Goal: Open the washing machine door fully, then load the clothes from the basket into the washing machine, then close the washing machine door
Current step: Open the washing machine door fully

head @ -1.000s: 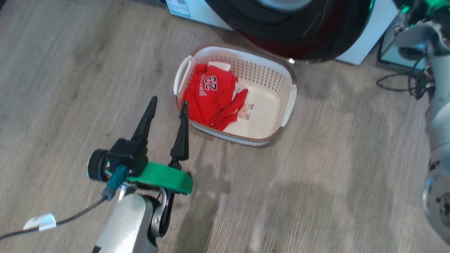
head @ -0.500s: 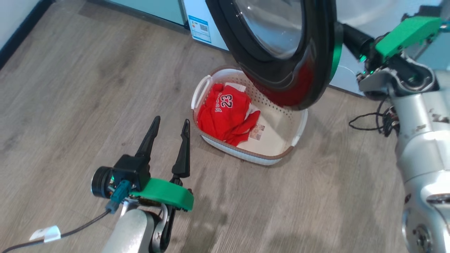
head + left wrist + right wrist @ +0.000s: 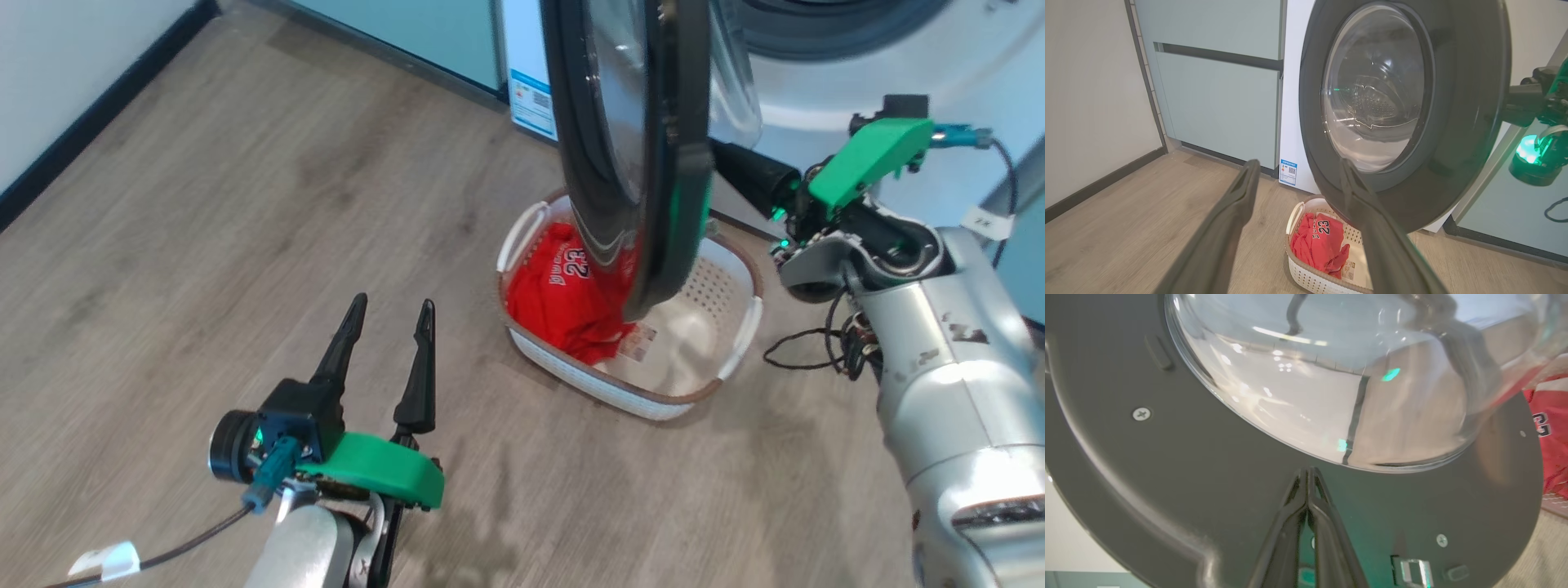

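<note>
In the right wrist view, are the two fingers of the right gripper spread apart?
No, the right gripper holds its fingers together, close to the washing machine door.

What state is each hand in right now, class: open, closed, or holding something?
Left hand: open, empty, above the floor.
Right hand: closed, gripping nothing, tips against the inner face of the washing machine door.

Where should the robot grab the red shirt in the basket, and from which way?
Pinch a raised fold of the red shirt, coming straight down from above. It lies crumpled in a soft heap at the left end of the basket, and the door seems to hang partly over the shirt.
</note>
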{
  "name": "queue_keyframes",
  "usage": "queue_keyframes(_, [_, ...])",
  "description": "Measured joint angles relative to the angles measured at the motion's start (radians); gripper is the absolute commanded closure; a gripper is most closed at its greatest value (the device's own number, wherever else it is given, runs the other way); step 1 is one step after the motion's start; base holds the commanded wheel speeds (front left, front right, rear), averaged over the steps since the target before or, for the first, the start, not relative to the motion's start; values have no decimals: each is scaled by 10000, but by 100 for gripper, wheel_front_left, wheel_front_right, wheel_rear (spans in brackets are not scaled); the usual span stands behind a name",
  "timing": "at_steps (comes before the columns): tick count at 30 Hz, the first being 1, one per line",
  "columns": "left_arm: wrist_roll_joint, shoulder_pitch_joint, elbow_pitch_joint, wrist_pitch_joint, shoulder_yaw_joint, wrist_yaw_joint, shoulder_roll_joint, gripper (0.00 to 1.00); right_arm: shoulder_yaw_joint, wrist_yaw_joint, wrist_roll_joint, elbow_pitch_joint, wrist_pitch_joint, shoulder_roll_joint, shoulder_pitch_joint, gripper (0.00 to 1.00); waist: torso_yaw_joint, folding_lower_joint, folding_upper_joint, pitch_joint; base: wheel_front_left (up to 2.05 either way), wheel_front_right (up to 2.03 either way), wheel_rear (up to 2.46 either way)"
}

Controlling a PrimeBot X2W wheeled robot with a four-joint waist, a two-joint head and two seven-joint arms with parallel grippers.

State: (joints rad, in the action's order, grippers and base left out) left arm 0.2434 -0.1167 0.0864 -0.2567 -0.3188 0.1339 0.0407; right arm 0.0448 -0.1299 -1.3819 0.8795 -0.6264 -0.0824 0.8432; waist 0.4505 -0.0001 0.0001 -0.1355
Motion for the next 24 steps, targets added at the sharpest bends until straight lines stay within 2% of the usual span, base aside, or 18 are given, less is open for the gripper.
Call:
queue_keyframes(8, [-73, 219, 79, 0, 169, -77, 4, 0, 1503, 0, -1511, 50, 397, 98, -155, 100, 753, 0, 0, 277, 0, 0, 0])
queue_keyframes(15, [-69, 480, -10, 0, 360, -77, 19, 0, 2752, 0, -2464, 209, 884, 150, -143, 100, 861, 0, 0, 310, 0, 0, 0])
queue_keyframes(21, [-71, 506, -12, 0, 629, -98, 19, 0, 3089, 0, -2686, 311, 1285, 146, -140, 100, 790, 0, 0, 418, 0, 0, 0])
queue_keyframes(24, [-71, 506, 29, 0, 696, -245, 17, 0, 3032, 0, -2698, 276, 1381, 138, -149, 100, 732, 0, 0, 538, 0, 0, 0])
